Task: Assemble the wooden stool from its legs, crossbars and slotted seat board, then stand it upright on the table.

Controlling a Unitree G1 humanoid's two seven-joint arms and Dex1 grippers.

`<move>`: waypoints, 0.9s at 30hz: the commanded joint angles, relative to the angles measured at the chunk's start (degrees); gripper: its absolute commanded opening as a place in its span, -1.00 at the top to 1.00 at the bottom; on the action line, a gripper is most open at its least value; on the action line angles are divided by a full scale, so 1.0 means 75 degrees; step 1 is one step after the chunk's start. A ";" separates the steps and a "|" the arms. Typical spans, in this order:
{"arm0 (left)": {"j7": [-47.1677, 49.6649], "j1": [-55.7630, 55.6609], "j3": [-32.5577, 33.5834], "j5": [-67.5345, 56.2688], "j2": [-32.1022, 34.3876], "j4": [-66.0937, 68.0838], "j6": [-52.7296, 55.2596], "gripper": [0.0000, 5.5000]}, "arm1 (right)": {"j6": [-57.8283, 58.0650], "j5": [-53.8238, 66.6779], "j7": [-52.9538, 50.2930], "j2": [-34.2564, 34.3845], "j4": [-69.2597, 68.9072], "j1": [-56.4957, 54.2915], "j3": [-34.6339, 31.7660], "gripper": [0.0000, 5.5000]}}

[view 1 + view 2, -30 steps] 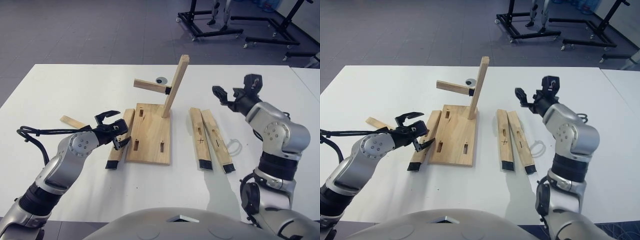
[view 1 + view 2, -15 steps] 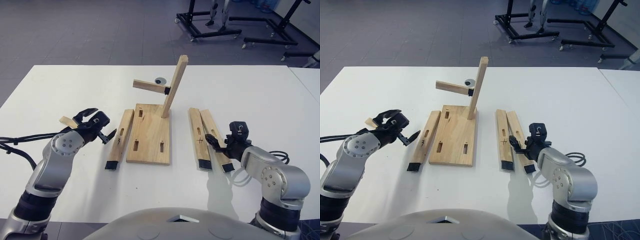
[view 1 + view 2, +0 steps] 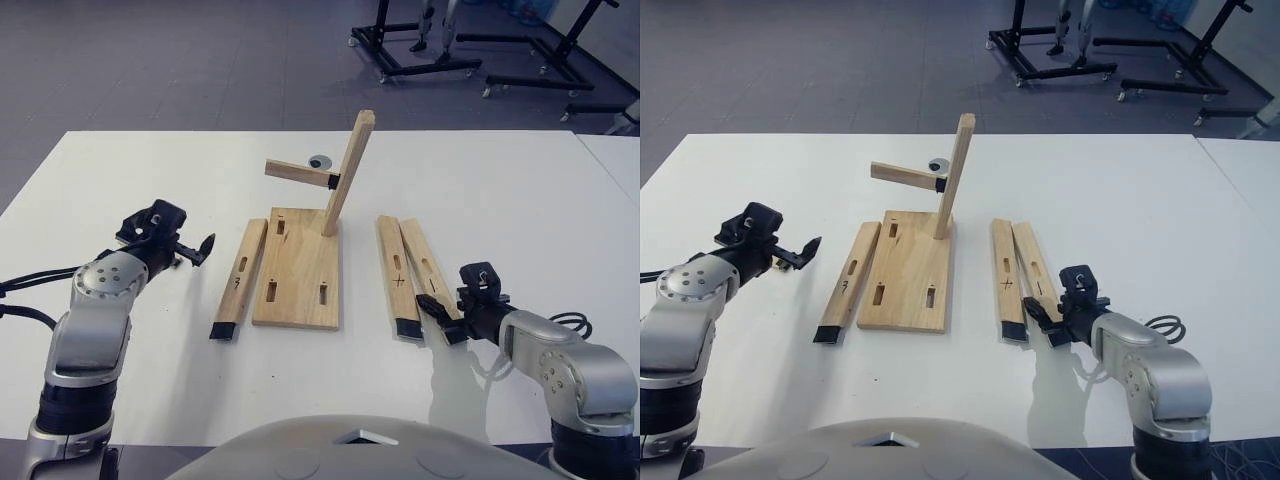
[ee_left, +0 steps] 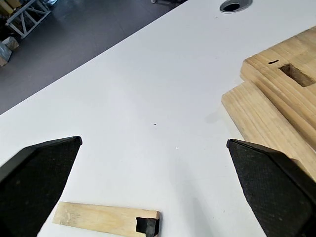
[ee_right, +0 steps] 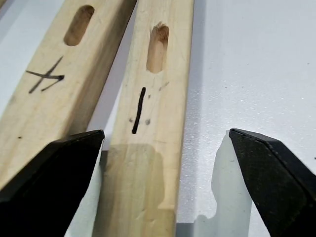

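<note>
The seat board [image 3: 297, 268] is hemmed at 9 o'clock by a lying leg [image 3: 240, 278] and at 3 o'clock by two legs [image 3: 392, 272]. At its 1 o'clock corner a leaning leg [image 3: 349, 170] is planted, its crossbar [image 3: 298, 173] jutting toward 9 o'clock. Bare table [image 3: 300, 370] is left at 6 o'clock.
</note>
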 commanded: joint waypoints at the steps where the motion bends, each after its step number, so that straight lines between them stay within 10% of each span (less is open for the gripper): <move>1: 0.0704 -0.0799 0.0699 -0.0344 -0.0793 -0.0044 0.0526 -0.96 | -0.0568 -0.0466 -0.0217 0.0075 0.0824 0.0103 0.0319 -0.60; 15: 0.1463 -0.1740 0.3025 -0.1606 -0.1209 0.0512 0.1801 -0.96 | 0.0523 0.0020 0.0299 -0.0377 0.0334 0.0207 0.0365 0.27; 27: 0.0818 -0.2334 0.3557 -0.2887 -0.0714 0.1554 0.1633 -0.96 | -0.0822 0.0367 0.0918 -0.1158 0.3197 -0.2745 -0.1466 0.27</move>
